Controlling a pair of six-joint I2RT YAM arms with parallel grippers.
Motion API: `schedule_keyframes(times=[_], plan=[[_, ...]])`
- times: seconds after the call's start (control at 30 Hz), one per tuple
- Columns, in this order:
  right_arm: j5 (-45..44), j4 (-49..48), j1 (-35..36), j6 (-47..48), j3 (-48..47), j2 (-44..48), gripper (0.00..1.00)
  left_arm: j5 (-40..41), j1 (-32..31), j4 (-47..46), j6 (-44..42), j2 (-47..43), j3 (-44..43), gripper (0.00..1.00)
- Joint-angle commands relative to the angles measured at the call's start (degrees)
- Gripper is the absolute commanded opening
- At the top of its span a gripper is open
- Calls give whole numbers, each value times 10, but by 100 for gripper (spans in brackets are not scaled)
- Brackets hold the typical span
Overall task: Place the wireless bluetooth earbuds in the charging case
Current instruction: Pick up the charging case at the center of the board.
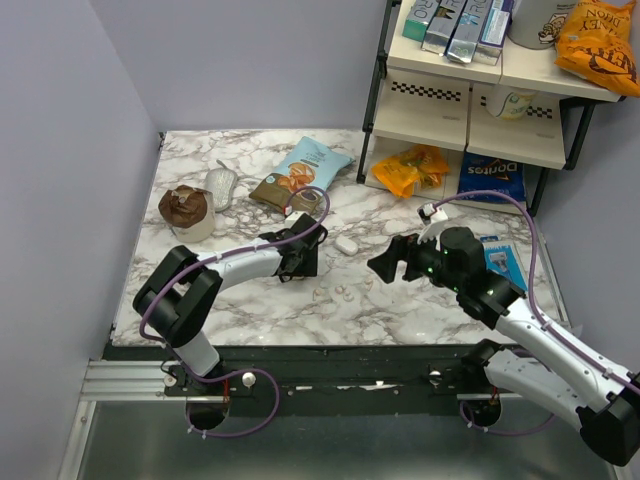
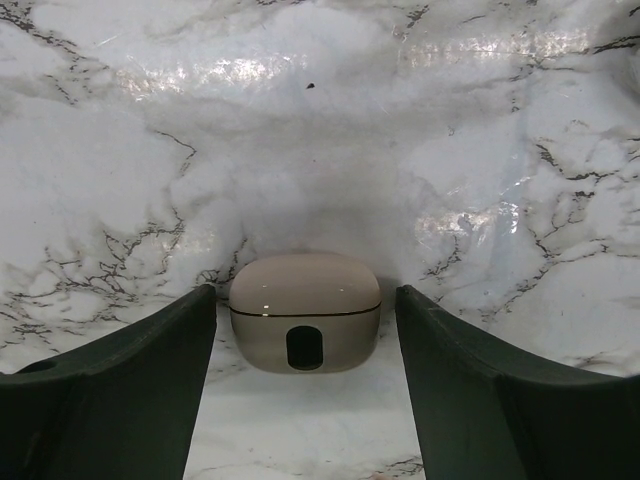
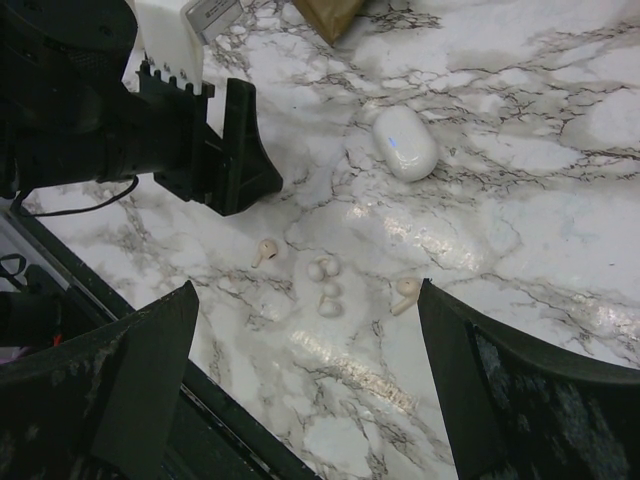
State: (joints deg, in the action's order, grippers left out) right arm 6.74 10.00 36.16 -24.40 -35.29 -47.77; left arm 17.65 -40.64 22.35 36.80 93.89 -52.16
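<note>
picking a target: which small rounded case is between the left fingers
the beige charging case with a dark oval slot, framed by the left gripper; the plain white oval lies apart

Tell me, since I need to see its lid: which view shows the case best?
Left wrist. The case sits close up and closed, seam and front slot clear, between the fingers of the open left claw. In the top and right wrist views I cannot find it; the left claw seems to hide it.
</note>
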Motion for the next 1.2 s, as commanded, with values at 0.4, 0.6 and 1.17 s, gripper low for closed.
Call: schedule_keyframes(times=[0.4,0.6,1.17], plan=[[-7,16,0,-3,13,25,100,30,-20,41,-1,23,15,50],[-6,19,0,-6,7,29,100,27,-20,6,-7,-18,31,19],[9,18,0,-50,-97,-7,100,-219,-46,-292,-148,-348,173,0]])
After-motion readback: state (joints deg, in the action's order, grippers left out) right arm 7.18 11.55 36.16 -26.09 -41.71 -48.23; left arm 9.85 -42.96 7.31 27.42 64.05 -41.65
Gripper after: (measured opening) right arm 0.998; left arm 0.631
